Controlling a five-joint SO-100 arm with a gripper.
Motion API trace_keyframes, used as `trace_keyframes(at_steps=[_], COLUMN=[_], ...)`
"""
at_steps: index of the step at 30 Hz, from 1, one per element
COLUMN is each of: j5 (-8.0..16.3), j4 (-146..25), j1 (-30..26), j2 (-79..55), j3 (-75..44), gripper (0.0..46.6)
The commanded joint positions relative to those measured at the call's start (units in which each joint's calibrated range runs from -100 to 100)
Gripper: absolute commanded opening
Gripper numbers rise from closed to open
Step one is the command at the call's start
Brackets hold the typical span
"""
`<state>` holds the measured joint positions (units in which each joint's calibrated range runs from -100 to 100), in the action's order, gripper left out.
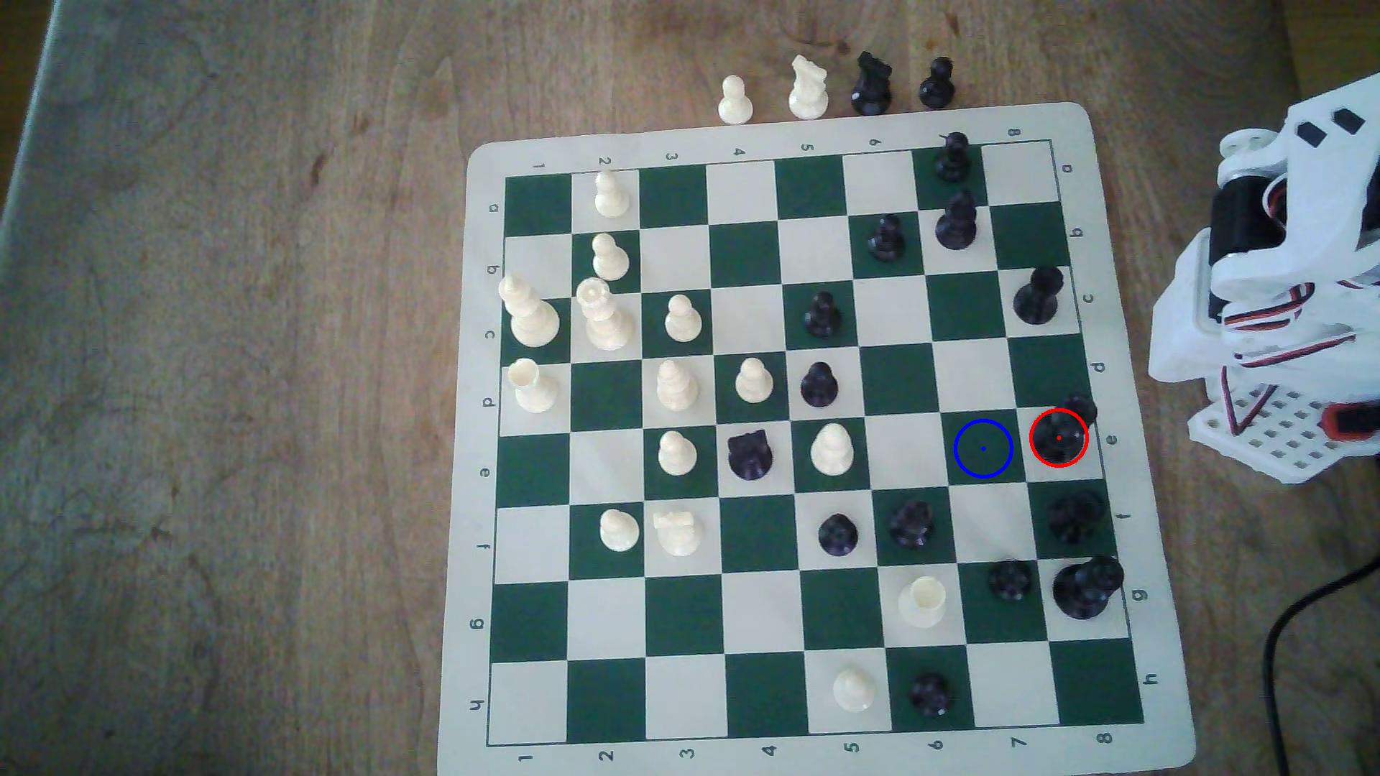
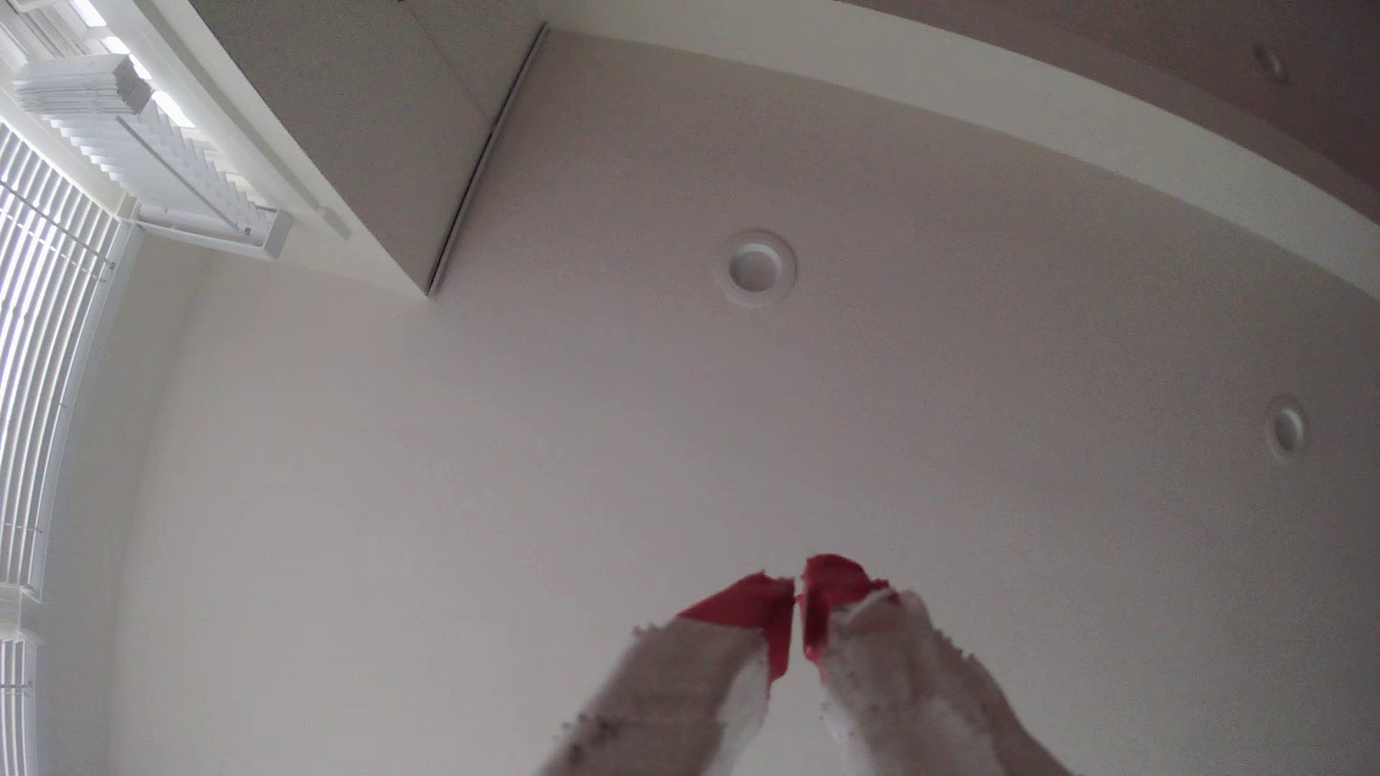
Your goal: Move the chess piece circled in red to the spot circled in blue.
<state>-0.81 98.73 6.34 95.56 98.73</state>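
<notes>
The chess piece circled in red (image 1: 1059, 436) is a tall glossy black piece on a cream square in row e at the exterior view's right edge of the board. Directly to its left in that view lies the spot circled in blue (image 1: 983, 448), a bare dark green square with a thin blue ring. The white arm (image 1: 1284, 246) is folded off the board's right side, away from both. In the wrist view my gripper (image 2: 797, 593) points at the ceiling, its red-tipped fingers (image 2: 754, 608) pressed together with nothing between them.
Black pieces crowd nearby: one on the dark square below the circled piece (image 1: 1074, 516), two more in row g (image 1: 1086, 586), one in row c (image 1: 1036, 295). Captured pieces (image 1: 870, 83) stand beyond the board's far edge. A black cable (image 1: 1284, 642) runs at lower right.
</notes>
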Motion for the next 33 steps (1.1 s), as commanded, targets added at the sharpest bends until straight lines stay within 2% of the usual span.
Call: trace_keyframes(at_steps=[1, 7, 15, 16, 17, 18, 21, 22, 25, 26, 29, 30, 33], j5=[-0.24, -0.24, -0.24, -0.24, -0.15, 0.1, 0.2, -0.1, 0.2, 0.24, 0.29, 0.29, 0.29], j4=[0.95, -5.36, -30.34, -36.56, -52.62, -59.74, -67.85, -70.88, -82.26, -95.29, -118.63, -128.13, -134.92], j1=[0.35, 1.68, 1.21, 1.13, 0.03, -0.67, -1.06, -0.91, -0.75, -0.83, -0.59, -0.05, -0.05], j2=[0.2, 0.2, 0.2, 0.2, 0.11, 0.11, 0.11, 0.11, 0.11, 0.11, 0.11, -0.06, -3.37], j3=[1.17, 1.17, 0.63, -0.73, -5.08, -6.98, -8.62, -9.25, -11.52, -15.33, -23.67, -27.11, -31.01], gripper=[0.2, 0.2, 0.2, 0.2, 0.2, 0.2, 0.3, 2.6, 1.9, 0.2, 0.2, 2.0, 2.1])
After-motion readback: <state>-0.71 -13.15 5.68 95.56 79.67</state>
